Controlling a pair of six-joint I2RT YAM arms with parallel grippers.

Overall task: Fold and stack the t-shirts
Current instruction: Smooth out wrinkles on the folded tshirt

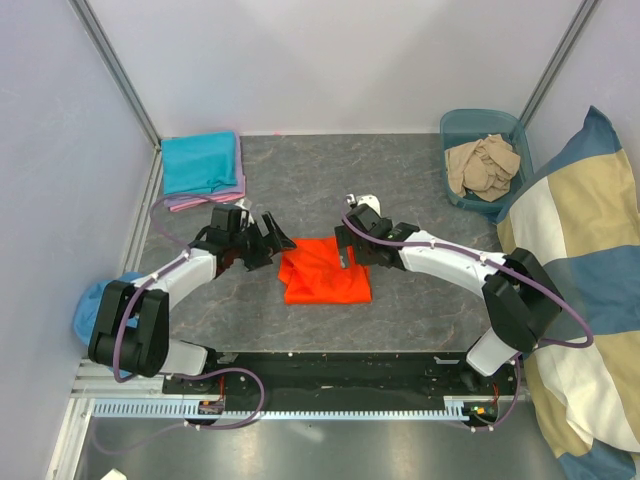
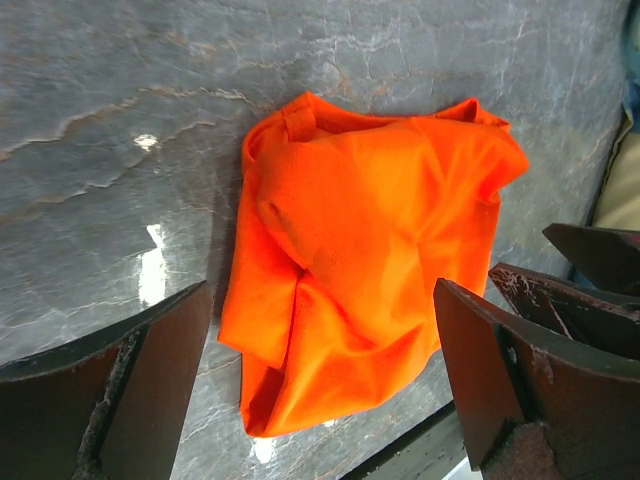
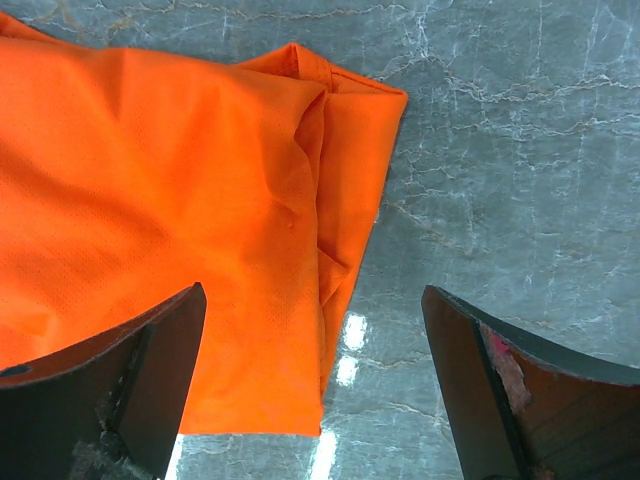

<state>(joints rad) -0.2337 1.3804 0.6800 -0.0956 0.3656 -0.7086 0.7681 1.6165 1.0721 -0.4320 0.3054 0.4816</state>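
A bright orange t-shirt (image 1: pixel 325 272) lies folded into a rumpled rectangle on the grey marbled table (image 1: pixel 400 180), between the two arms. My left gripper (image 1: pixel 280 238) hovers open at its left edge; in the left wrist view the orange t-shirt (image 2: pixel 370 250) fills the space beyond the open left gripper (image 2: pixel 320 300). My right gripper (image 1: pixel 345 250) hangs open over the shirt's upper right corner. The right wrist view has the shirt's edge (image 3: pixel 170 200) under the open right gripper (image 3: pixel 310 295). A folded teal t-shirt (image 1: pixel 200 162) lies on a pink-lilac one (image 1: pixel 205 202) at the back left.
A teal bin (image 1: pixel 480 118) at the back right holds crumpled beige cloth (image 1: pixel 485 165). A big blue-and-beige cushion-like fabric (image 1: pixel 590 280) fills the right side beyond the table. A blue bundle (image 1: pixel 90 305) sits by the left arm's base. Walls enclose the table on three sides.
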